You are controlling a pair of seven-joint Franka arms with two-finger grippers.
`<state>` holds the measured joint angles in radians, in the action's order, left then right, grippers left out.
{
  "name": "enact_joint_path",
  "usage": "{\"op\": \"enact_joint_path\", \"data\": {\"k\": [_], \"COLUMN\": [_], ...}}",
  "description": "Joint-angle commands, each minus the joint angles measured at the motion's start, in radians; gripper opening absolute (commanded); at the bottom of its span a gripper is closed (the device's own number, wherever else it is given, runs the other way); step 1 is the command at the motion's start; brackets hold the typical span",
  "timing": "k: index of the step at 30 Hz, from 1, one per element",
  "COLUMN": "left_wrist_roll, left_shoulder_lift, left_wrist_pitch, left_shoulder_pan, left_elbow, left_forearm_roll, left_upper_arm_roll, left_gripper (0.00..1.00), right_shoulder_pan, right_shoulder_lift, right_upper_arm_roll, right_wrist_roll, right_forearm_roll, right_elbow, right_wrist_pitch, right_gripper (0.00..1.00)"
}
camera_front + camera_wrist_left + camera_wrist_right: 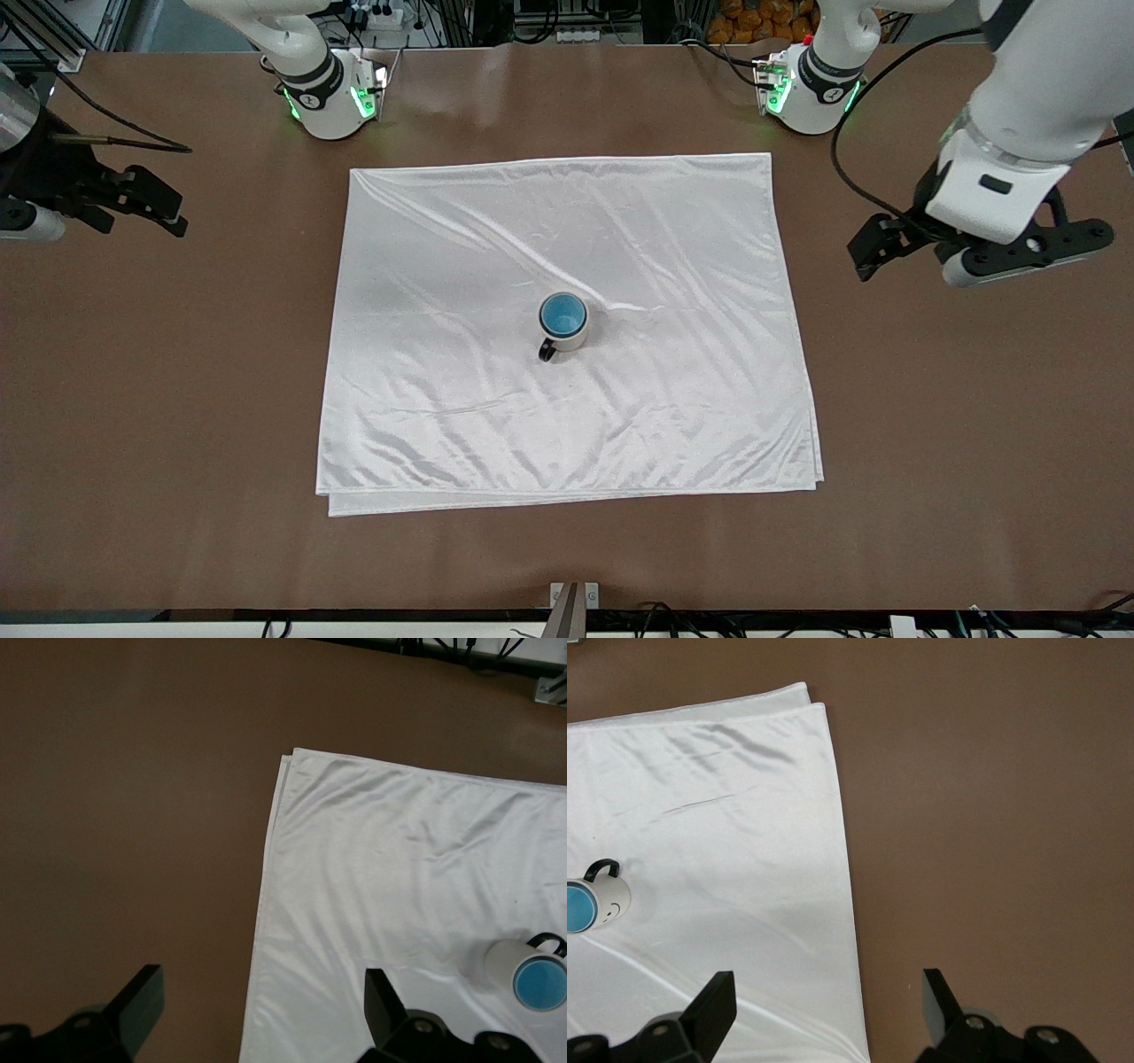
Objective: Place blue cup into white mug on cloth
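The blue cup [563, 315] sits nested in the mug [564, 326] at the cloth's [443, 354] centre. Both grippers, left [979, 244] at three o'clock and right [106, 208] at nine, hang wide and empty over bare worktop [177, 399]; the placing looks done, so they are best kept clear.

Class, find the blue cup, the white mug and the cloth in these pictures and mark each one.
blue cup [563, 315], front view, on its blue inside.
white mug [576, 340], front view, on its outer wall near the handle.
cloth [443, 266], front view, on a bare wrinkled stretch.

A brown table [159, 399] fills the room's middle. At its six o'clock edge sits a small metal bracket [574, 595]. Black cables [673, 611] trail along that same edge.
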<state>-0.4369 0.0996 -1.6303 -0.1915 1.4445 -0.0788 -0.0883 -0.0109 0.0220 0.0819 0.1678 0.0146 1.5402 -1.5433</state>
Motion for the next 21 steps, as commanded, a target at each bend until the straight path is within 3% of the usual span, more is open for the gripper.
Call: {"op": "enact_joint_path", "data": {"k": [1, 15, 21], "left_wrist_roll": [0.124, 0.248, 0.251], "left_shoulder_lift": [-0.055, -0.084, -0.100], "left_wrist_pitch": [0.047, 0.061, 0.061], "left_shoulder_pan": [0.079, 0.162, 0.181], "left_elbow": [0.045, 0.063, 0.071], "left_forearm_roll": [0.036, 0.028, 0.027], "left_upper_arm_roll": [-0.011, -0.007, -0.007], "left_gripper": [1.00, 1.00, 1.00], "right_shoulder_pan": [0.022, 0.028, 0.032], "right_shoulder_lift": [0.030, 0.030, 0.027], "right_upper_arm_roll": [0.027, 0.015, -0.002], "right_wrist_roll": [-0.008, 0.009, 0.016], "right_forearm_roll": [-0.004, -0.013, -0.091], "right_elbow": [0.029, 0.026, 0.015], "right_wrist_pitch": [0.003, -0.009, -0.043], "right_gripper": [0.93, 0.93, 0.93]}}
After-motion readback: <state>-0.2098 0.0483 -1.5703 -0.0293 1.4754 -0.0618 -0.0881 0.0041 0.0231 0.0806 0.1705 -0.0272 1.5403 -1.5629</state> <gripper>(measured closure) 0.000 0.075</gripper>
